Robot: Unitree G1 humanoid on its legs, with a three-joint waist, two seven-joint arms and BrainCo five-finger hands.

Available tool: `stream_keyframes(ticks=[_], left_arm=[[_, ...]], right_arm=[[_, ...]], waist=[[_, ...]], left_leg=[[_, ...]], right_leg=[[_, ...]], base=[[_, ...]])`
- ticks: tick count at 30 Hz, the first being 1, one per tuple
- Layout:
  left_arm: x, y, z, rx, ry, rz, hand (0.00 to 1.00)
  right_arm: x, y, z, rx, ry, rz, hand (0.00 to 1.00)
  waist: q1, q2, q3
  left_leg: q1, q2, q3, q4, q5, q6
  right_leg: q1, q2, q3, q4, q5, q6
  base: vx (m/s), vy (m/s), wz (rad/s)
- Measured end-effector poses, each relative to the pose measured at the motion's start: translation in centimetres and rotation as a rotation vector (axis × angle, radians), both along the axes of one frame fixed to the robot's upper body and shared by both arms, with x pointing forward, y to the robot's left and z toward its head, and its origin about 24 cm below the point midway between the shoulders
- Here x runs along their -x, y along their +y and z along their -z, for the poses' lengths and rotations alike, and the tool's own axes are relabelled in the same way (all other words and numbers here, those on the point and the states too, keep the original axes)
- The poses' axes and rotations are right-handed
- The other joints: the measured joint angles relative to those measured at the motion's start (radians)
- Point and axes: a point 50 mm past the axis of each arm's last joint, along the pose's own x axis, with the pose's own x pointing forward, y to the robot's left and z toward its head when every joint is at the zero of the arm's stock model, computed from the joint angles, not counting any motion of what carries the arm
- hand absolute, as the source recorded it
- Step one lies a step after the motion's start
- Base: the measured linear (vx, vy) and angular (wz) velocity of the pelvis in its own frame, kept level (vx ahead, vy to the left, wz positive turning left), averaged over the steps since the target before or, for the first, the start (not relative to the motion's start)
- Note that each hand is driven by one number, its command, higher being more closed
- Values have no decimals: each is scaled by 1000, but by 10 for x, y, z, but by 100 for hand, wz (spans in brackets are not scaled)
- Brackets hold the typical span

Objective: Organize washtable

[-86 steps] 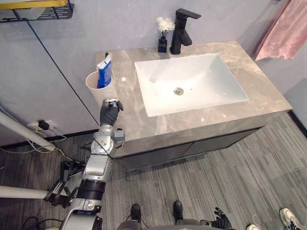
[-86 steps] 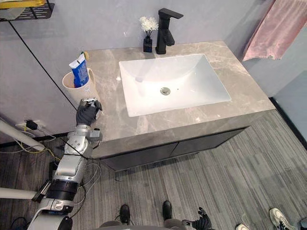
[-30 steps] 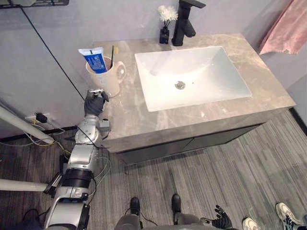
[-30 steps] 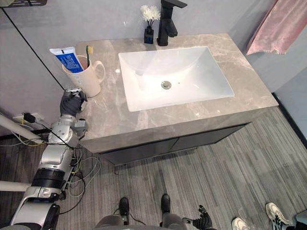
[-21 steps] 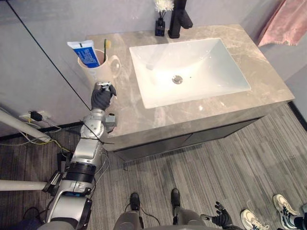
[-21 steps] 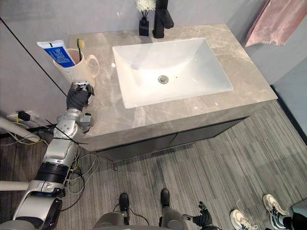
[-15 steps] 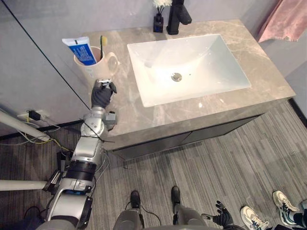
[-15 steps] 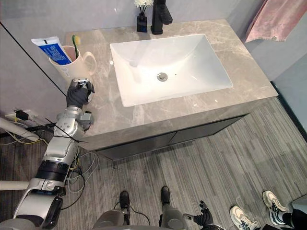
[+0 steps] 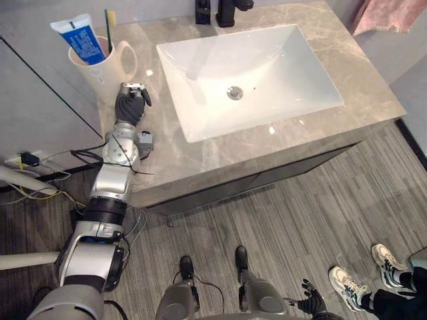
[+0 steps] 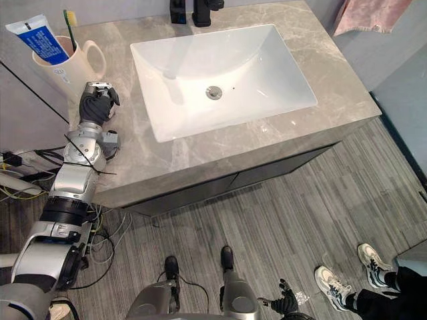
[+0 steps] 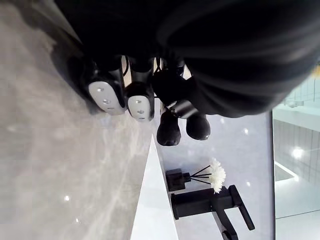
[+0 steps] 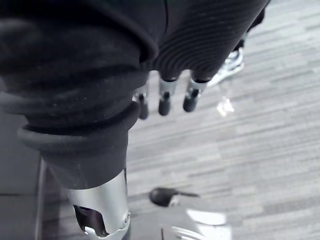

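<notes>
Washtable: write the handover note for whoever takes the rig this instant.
Left hand: fingers curled, empty, over the counter just in front of the cup.
Right hand: open, hanging low over the floor, idle.
Cup stands upright at the counter's back left corner, toothpaste and toothbrush in it. Faucet and vase stand behind the sink.
Done: cup looks placed.
Left: probably just pulling the left arm back.

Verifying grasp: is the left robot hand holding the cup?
No, the left robot hand is curled over the counter beside the cup, grasping nothing.
</notes>
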Motion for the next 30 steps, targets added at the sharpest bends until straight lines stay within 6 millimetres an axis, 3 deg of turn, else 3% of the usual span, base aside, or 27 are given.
stream_keyframes(ticks=[7, 14, 20, 21, 30], left_arm=[[9, 1, 6, -1, -8, 11, 100], [39, 4, 18, 11, -30, 65, 100], [78, 14, 58, 69, 51, 46, 100], [89, 12, 69, 101, 76, 47, 100], [139, -10, 113, 263, 182, 42, 100]], right_arm=[[-1, 0, 0, 2, 0, -4, 0], [-3, -1, 0, 5, -1, -14, 0], [5, -3, 4, -1, 41, -5, 0], [10, -4, 7, -2, 63, 4, 0], [30, -10, 14, 0, 147, 41, 0]], waist=[[17, 5, 3], [36, 11, -1], [53, 29, -64], [56, 36, -76], [104, 67, -184]], left_leg=[[0, 3, -13, -6, 0, -1], [0, 4, -22, -10, 1, 0], [-1, 2, -33, -12, 1, 0], [8, 1, -46, -11, 1, 0], [52, 1, -96, -26, 8, -9]], right_leg=[[-1, 5, -12, 0, -4, -6], [6, 8, -39, 0, -5, -8], [12, 6, -58, 0, -7, -10], [28, 6, -71, 0, -10, -14], [68, 4, -126, 36, -54, -14]], base=[[-25, -8, 3], [23, -6, 2], [-7, 0, 6], [-18, -4, 22], [-38, -8, 17]])
